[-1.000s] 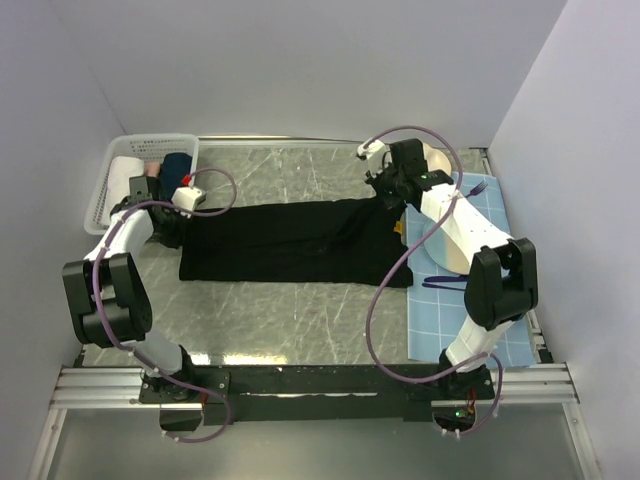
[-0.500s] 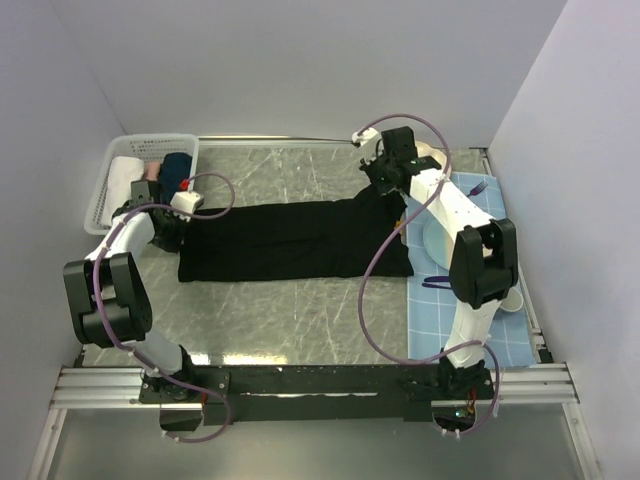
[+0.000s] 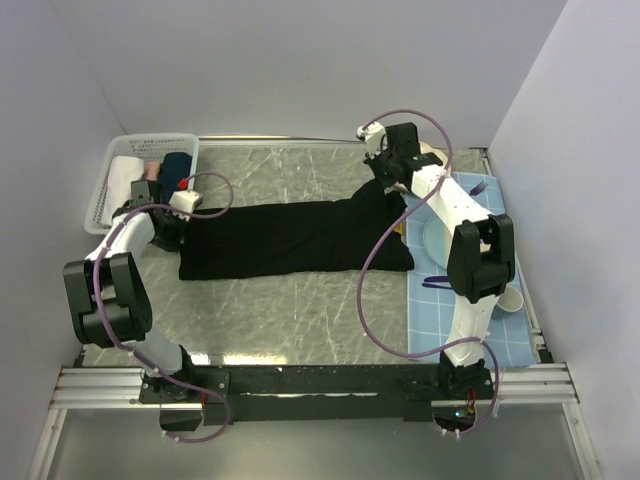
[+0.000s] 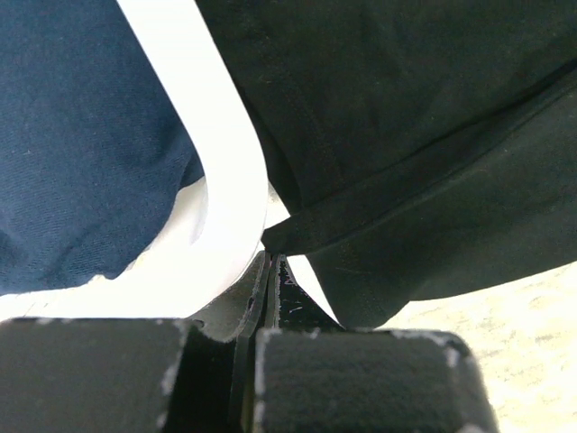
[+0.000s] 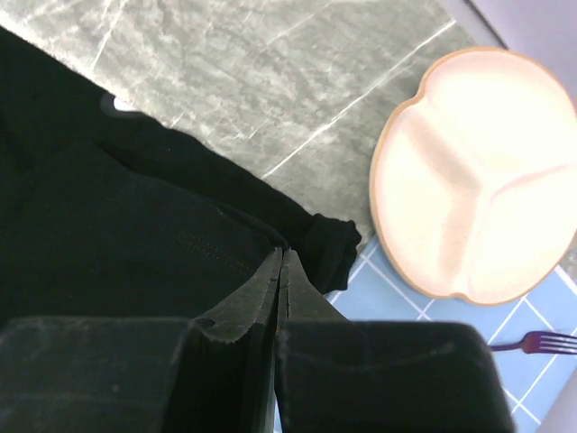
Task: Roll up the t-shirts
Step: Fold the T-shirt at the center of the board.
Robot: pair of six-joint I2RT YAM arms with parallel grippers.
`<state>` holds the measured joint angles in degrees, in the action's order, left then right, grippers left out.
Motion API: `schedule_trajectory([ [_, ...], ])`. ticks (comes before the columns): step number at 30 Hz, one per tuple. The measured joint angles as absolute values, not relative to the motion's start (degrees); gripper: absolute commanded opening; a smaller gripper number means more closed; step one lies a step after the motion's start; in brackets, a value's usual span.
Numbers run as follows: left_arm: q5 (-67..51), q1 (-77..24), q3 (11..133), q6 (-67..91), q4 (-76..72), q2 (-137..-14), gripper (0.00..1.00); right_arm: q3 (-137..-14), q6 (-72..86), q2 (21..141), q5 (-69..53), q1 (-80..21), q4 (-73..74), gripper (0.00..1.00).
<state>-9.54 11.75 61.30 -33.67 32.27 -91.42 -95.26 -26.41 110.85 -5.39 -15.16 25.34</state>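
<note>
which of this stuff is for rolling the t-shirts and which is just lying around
For the job:
- black t-shirt
- left gripper and right gripper, each pinched shut on one end of it

Just lying about:
- white basket holding navy cloth
- divided plate
- purple fork
- blue mat

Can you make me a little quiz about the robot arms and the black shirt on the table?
1. True or false: the black t-shirt is already rolled up.
2. What lies in the white basket? A) a navy cloth B) a banana C) a teddy
3. Fill in: the left gripper and the right gripper are both ___ on the shirt.
Key: 1 false, it lies stretched out flat. 2 A. 3 shut.
</note>
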Motion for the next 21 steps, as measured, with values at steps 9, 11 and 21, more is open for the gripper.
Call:
schedule_trajectory([
  [9,-6.96,10.57,61.76,-31.92,30.26,-93.51,0.35,-98.13,-25.98,113.30,-3.62,-15.11,25.58,0.41],
  [11,-6.04,10.17,61.95,-30.81,29.82,-93.56,0.40,-98.65,-25.26,115.13,-2.09,-15.07,25.96,0.47],
  [21,-12.29,9.08,65.19,-27.18,30.68,-82.87,0.50,-97.19,-20.64,111.13,-5.63,-15.03,28.86,0.54],
])
